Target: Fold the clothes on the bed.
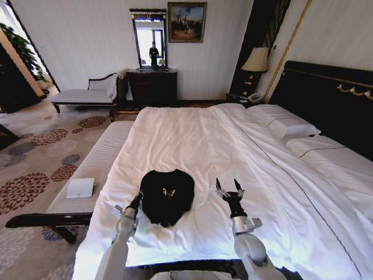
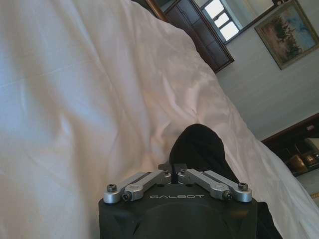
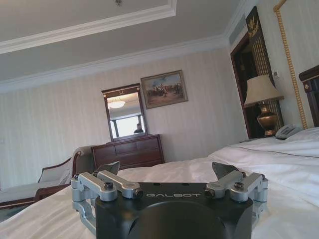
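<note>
Left gripper [image 1: 139, 196] — fingers pressed together at the black T-shirt's [image 1: 167, 195] left edge, near the bed's [image 1: 175, 140] foot edge; right gripper [image 1: 229, 187] — fingers spread wide, holding nothing.

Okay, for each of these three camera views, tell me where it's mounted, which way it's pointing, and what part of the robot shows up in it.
Head view: on the robot's head, looking forward and down over the bed; both arms show, left gripper at the black T-shirt, right gripper open above the duvet.
Left wrist view: on the left arm, looking along its shut gripper at the T-shirt.
Right wrist view: on the right arm, facing level across the bed toward the dresser; its open gripper shows.
Shared: the mirror and painting appear in all three views.
</note>
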### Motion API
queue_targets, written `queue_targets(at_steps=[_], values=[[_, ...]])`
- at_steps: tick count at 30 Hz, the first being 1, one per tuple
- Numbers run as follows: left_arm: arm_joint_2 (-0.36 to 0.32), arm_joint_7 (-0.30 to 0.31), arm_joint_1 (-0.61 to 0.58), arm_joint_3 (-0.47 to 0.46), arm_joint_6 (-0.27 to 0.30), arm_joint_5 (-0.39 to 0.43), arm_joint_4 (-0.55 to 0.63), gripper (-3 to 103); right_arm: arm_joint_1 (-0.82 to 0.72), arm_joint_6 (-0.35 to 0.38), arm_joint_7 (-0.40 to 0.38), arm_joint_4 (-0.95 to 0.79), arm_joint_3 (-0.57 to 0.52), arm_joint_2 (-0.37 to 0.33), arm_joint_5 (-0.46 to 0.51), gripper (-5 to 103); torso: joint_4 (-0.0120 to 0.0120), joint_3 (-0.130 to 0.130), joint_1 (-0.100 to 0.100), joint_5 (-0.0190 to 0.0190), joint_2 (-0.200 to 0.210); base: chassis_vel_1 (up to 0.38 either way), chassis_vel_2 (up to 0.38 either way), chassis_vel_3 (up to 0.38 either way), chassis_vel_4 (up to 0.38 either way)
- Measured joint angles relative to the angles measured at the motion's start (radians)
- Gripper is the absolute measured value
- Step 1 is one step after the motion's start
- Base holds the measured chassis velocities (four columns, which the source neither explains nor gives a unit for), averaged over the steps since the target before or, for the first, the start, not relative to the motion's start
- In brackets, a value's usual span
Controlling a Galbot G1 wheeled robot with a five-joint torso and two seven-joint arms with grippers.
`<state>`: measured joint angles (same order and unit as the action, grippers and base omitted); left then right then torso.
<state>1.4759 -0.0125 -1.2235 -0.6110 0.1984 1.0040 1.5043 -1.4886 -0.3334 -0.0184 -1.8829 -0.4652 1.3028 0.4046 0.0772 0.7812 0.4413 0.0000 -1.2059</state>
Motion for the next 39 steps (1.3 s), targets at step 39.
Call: queue_targets(at_steps=[39], values=[[-0.108,0.016,-0.046,-0.104,0.006,0.035,0.114,0,0.674,0.4,-0.171,0.504,0.555,-0.123,0.667,100,-0.0001,0.0,0.0,-0.0001,0.0,0.0,0.0,0.0,0.0]])
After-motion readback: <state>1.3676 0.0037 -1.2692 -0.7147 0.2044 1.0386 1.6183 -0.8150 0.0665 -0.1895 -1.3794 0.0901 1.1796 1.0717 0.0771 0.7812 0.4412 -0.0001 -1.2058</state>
